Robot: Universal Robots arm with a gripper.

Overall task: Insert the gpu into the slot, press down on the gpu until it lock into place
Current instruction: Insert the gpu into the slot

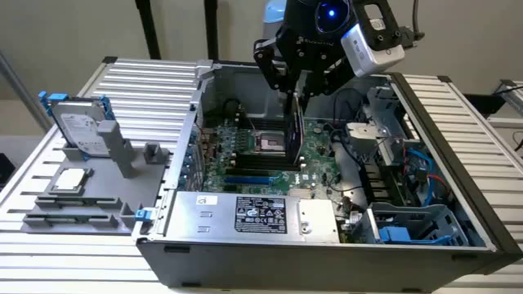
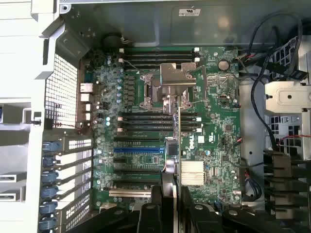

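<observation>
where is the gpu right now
In the exterior view the gpu hangs upright in the hand, inside the open case over the motherboard, to the exterior view's right of the empty blue slot.

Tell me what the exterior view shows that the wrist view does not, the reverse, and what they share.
Exterior view: the grey hard drive outside the case and the silver power supply. Wrist view: the white sticker on the case wall and the perforated vent grille. Both: the gripper clamping the gpu edge-on above the motherboard, the blue slot and the CPU socket.
</observation>
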